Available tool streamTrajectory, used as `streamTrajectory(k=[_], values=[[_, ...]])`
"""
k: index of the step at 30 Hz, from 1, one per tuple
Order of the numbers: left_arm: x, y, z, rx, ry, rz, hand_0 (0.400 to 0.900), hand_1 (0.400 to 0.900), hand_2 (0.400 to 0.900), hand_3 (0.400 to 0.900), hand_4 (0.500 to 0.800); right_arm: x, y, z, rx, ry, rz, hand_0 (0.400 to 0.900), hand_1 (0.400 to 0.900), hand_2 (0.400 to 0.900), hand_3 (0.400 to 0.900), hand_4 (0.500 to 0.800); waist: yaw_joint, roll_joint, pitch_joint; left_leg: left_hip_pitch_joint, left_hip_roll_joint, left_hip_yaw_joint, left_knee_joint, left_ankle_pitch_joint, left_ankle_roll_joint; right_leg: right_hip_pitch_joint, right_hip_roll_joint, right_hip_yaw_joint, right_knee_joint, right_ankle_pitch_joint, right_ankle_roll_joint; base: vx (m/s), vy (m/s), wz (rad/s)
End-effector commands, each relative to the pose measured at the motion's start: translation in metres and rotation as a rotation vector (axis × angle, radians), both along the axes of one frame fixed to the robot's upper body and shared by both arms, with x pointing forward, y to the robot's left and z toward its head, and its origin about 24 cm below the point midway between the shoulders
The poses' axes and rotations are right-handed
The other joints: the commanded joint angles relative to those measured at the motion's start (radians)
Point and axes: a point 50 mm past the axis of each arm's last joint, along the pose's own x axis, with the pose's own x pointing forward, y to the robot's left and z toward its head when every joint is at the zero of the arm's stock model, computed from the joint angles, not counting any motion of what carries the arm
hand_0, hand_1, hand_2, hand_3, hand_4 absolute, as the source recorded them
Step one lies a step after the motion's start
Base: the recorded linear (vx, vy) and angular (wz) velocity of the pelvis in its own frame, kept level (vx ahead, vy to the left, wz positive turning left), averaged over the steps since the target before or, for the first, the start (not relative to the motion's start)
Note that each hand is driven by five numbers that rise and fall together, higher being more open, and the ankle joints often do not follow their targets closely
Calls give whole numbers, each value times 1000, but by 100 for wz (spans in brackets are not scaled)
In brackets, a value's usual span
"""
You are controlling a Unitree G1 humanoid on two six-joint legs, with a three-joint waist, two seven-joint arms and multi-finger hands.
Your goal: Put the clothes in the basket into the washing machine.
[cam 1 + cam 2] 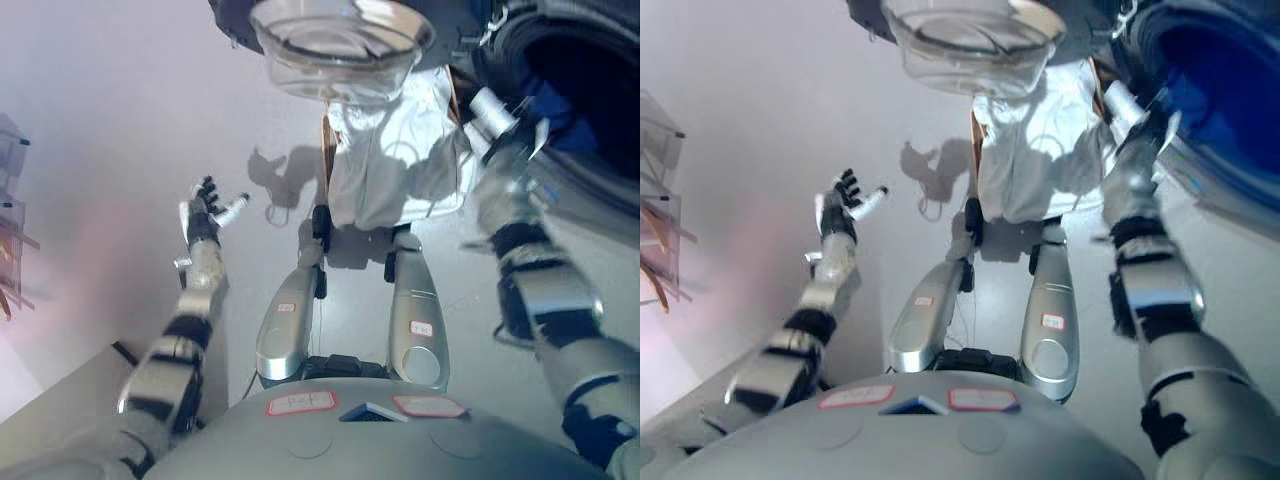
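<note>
Washing machine (1230, 110) filled the upper right corner, drum mouth open and facing the robot, with blue cloth (1225, 75) visible inside the drum; how much of it was in there could not be told. The machine's round glass door (335, 45) hung swung open at the top centre, seen from its bowl side, above the basket. The basket (395, 150) sat on the floor (120, 120) just left of the machine and in front of the robot, mostly covered by white clothes (380, 165) piled in it and draped over its edge; only a thin brown rim showed along the left side and at the top right. Right hand (500, 120) was up at the lower left rim of the drum opening, just beside the basket's right edge, reaching toward the machine; its fingers were blurred and partly hidden against the door seal, so cannot tell whether it was spread, curled or holding any cloth. Left hand (208, 215) was out over bare floor on the left, well apart from basket and machine, fingers spread and relaxed, palm empty, touching nothing. A clear rack or shelf edge (660, 240) showed at the far left, too cropped to identify.
</note>
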Motion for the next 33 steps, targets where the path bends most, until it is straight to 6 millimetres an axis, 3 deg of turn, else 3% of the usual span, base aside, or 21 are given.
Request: streamTrajectory(k=[1,5,10,16,23,29,33], values=[[-72,37,-47,55,319,133,900,900,900,900,800,-17,37,-32,5,71,161,900,900,900,900,800,57,-7,-13,-72,-39,-9,39,26,-11,95,12,-34,-91,53,45,-62,-17,5],[-78,37,-56,55,394,185,900,900,900,900,800,-57,48,-75,68,211,133,900,900,900,900,800,41,-33,-10,-59,-39,-15,45,16,-6,131,6,-49,-120,66,47,-58,-17,6],[-80,34,-56,62,395,208,900,900,900,900,800,-88,32,-97,61,327,19,900,900,900,900,800,34,-62,-15,-9,-33,-25,25,16,-4,190,1,-70,-153,78,56,-33,10,9],[-103,40,-64,118,500,166,900,900,900,900,800,-153,2,-130,-248,681,151,900,900,900,900,800,19,-120,-65,130,-28,-43,-33,19,-8,340,-2,-93,-216,90,72,42,18,12],[-140,39,-81,137,736,12,900,900,900,900,800,-207,-19,-145,-463,931,397,900,900,900,900,800,-18,-165,-150,267,-30,-33,-78,-7,0,472,-7,-95,-295,112,94,54,55,-5],[-155,42,-85,169,836,-43,900,900,900,900,800,-247,-16,-157,-325,1018,345,900,900,900,900,800,-36,-195,-197,365,-28,-14,-90,-43,16,562,-9,-89,-292,93,100,88,44,-10],[-161,42,-86,174,853,-45,900,900,900,900,800,-257,-10,-160,-284,1013,313,900,900,900,900,800,-39,-206,-220,412,-26,0,-91,-66,26,603,-11,-83,-296,85,106,57,31,-12]])
